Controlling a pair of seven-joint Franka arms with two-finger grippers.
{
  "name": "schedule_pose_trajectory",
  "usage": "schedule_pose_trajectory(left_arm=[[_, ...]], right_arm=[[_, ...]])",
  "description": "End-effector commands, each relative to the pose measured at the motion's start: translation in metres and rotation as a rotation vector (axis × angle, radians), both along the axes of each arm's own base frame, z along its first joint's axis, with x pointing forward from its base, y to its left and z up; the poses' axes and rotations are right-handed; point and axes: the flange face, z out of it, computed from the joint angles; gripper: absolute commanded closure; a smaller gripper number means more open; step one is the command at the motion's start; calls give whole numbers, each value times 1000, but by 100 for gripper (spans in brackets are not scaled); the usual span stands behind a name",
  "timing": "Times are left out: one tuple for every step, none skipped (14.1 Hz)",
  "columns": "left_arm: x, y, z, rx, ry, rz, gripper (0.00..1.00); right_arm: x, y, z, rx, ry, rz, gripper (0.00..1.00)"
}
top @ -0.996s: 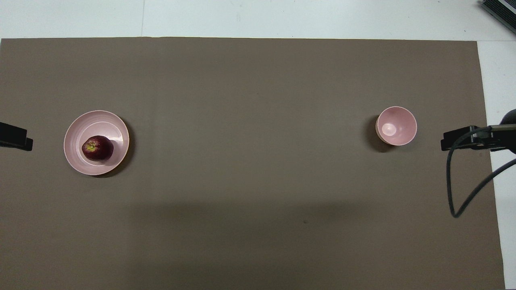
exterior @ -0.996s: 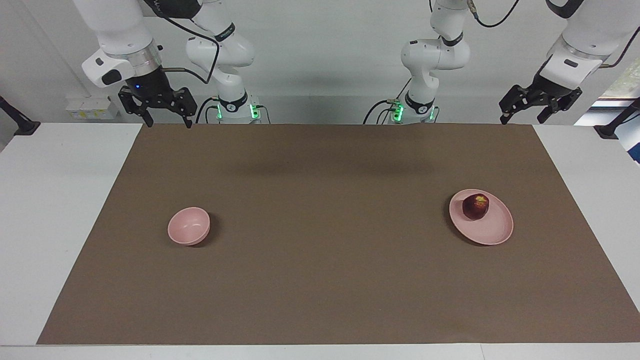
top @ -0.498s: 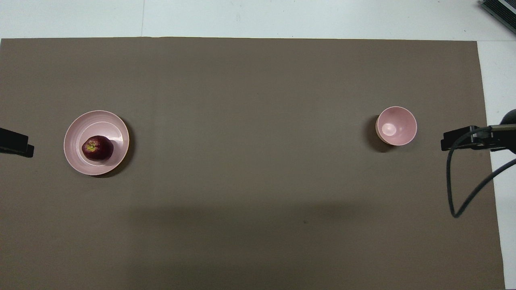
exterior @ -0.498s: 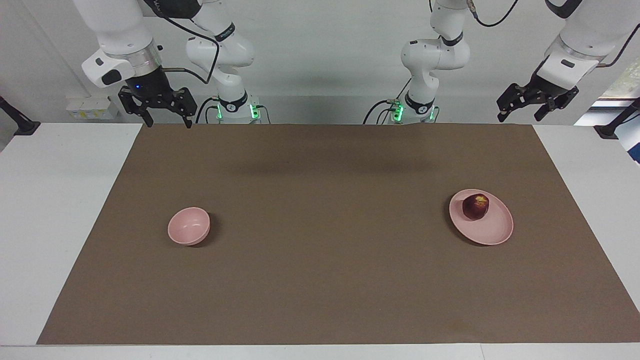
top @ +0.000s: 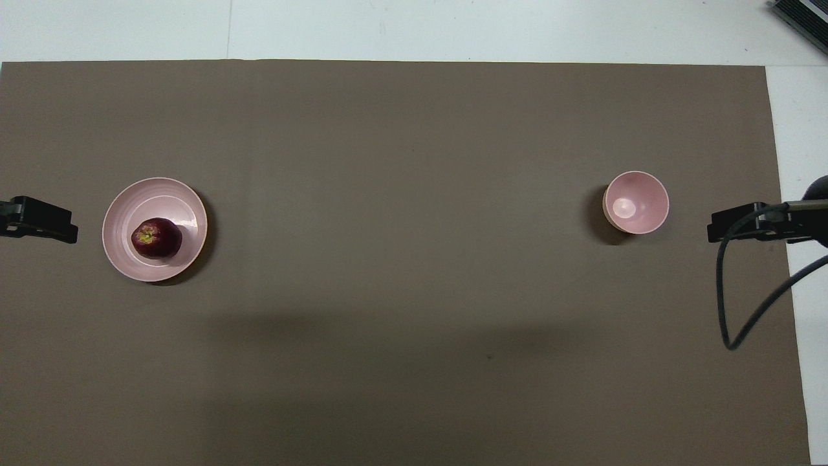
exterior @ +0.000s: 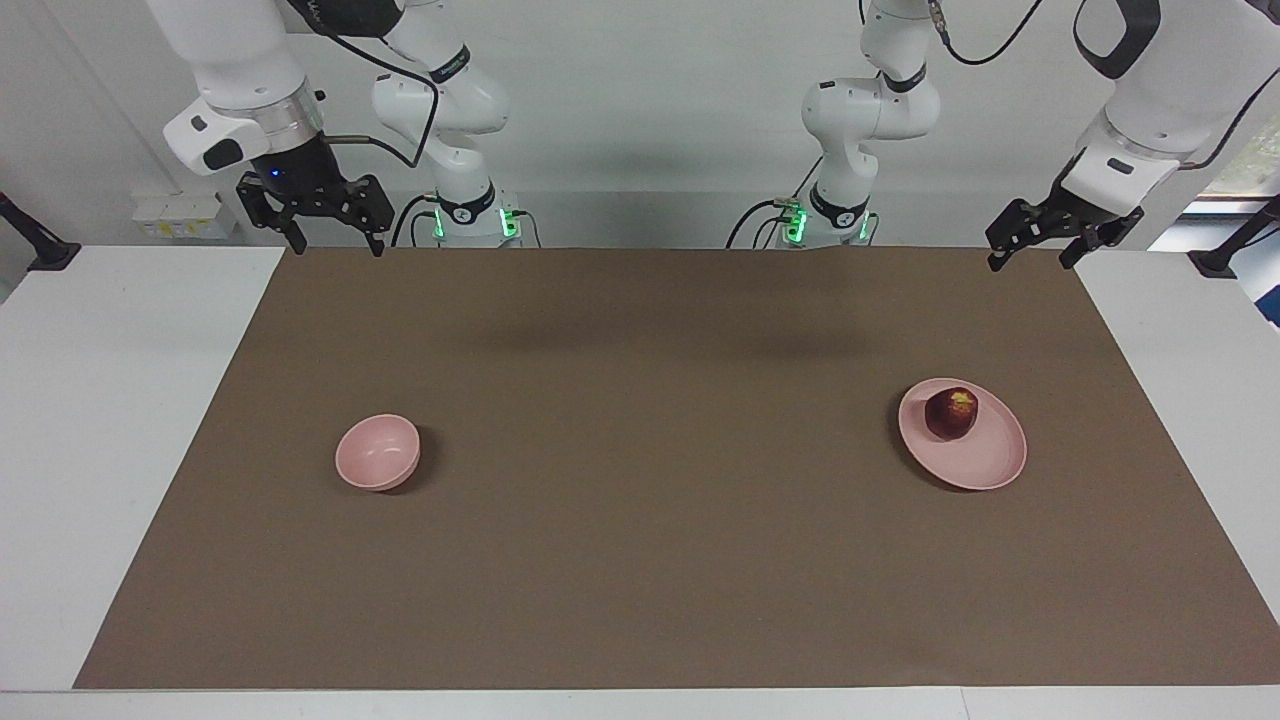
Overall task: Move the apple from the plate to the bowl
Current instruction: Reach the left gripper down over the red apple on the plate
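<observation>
Currently apple (exterior: 951,413) on plate (exterior: 985,458), bowl (exterior: 377,452) apart

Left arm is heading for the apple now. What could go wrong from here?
1. The apple is round and sits off-centre on the shallow plate; a nudge from the open left gripper could roll it off.
2. The bowl is small and lies toward the right arm's end, so a long carry and an imprecise drop may miss it. The right gripper waits.

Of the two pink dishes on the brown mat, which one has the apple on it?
The wide, flat plate toward the left arm's end holds the apple. The smaller, deeper bowl toward the right arm's end holds nothing.
</observation>
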Motion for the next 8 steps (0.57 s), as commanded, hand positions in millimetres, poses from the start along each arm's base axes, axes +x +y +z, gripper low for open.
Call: schedule_pose_trajectory(left_arm=[[12,2,-17,-6,-10,1,0],[15,2,-23,-6,-3,1,0],[17,2,-28,-5,2,3,0],[22,2,-38,-4,5,1,0],[23,2,-48,-4,-2,1,0],[24,4,-59,-5,-9,3,0],[26,13,-72,-4,-15,13,0],[27,14,-83,-4,-19,15,0]], right_arm=[[-1,-2,3,14,-1,-12,0],[-1,-2,3,14,-1,-12,0],[-1,-3,3,14,-1,-14,0],[-1,-2,3,14,-1,-12,0],[-1,-2,3,16,-1,-12,0],[-1,-2,3,14,-1,-12,0],[-1,-2,3,16,-1,-12,0],[-1,-2,3,14,-1,-12,0]])
